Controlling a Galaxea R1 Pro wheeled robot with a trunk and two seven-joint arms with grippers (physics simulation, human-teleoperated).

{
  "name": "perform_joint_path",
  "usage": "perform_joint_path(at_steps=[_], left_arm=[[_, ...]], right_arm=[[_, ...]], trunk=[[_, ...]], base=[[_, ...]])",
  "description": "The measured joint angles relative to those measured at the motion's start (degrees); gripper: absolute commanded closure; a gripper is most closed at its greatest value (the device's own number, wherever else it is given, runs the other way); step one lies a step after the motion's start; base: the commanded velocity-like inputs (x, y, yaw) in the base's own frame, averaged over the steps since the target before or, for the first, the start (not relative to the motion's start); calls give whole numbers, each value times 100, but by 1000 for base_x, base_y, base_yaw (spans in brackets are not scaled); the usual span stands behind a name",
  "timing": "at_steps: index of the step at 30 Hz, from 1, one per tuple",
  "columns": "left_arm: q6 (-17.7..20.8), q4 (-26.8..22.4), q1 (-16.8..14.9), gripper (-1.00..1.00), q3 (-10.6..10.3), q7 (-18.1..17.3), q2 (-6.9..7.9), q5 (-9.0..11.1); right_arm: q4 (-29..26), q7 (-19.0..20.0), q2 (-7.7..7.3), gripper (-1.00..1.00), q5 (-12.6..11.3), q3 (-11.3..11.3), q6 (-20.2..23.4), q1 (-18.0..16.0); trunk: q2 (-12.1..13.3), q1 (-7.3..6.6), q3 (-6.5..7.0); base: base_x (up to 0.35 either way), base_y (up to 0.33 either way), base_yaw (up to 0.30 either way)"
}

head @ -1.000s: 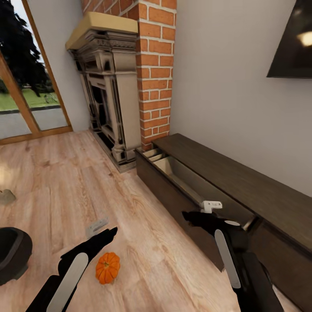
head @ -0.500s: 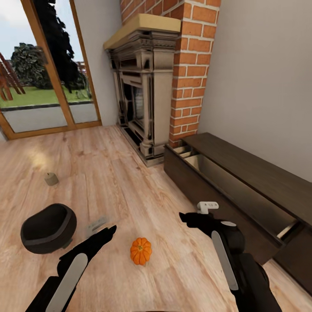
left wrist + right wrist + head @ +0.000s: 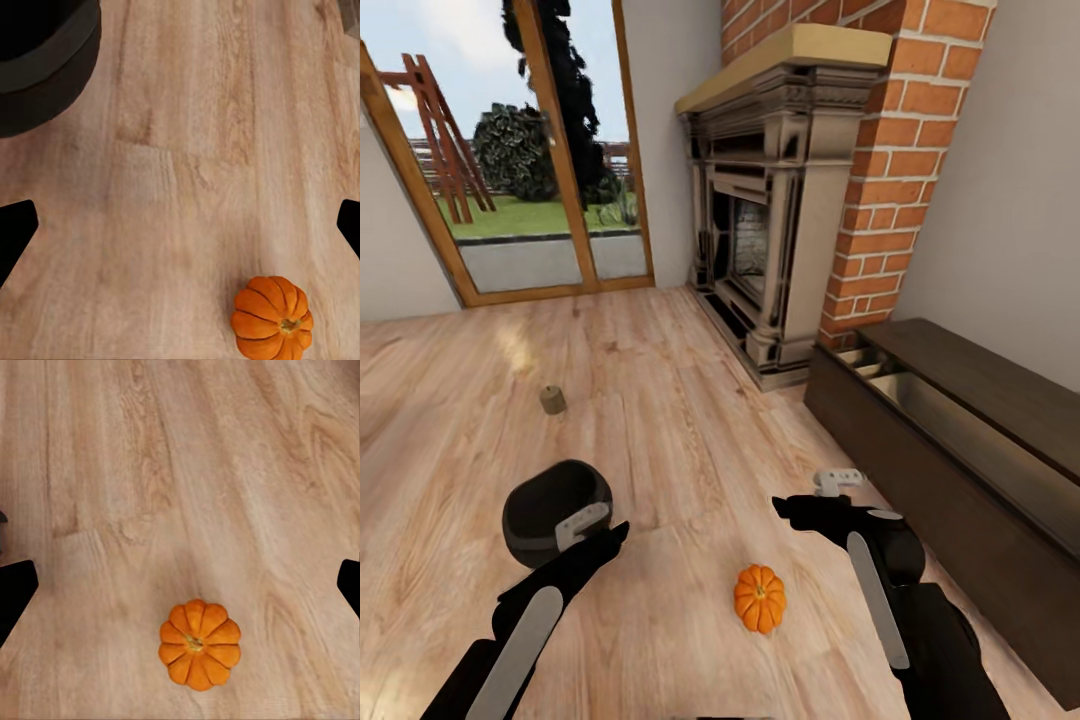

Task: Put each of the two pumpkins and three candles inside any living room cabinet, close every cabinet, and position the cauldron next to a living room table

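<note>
Gaping left pincer (image 3: 180, 225) holds nothing.

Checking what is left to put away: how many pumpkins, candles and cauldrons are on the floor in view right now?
Pumpkin: 1
Candle: 1
Cauldron: 1
Total: 3

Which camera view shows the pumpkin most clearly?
The right wrist view: the pumpkin shows whole from above, ribs and stem plain. The left wrist view has it near the picture's edge; the head view shows it small on the floor.
</note>
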Motion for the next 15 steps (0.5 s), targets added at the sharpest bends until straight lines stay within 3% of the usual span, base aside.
perform_joint_path(at_steps=[15], left_arm=[[0,0,9,-100,-1,10,0,0]], right_arm=[[1,-8,-3,-100,9,-16,-14,-5]], trunk=[[0,0,-54]], base=[[110,319,272]])
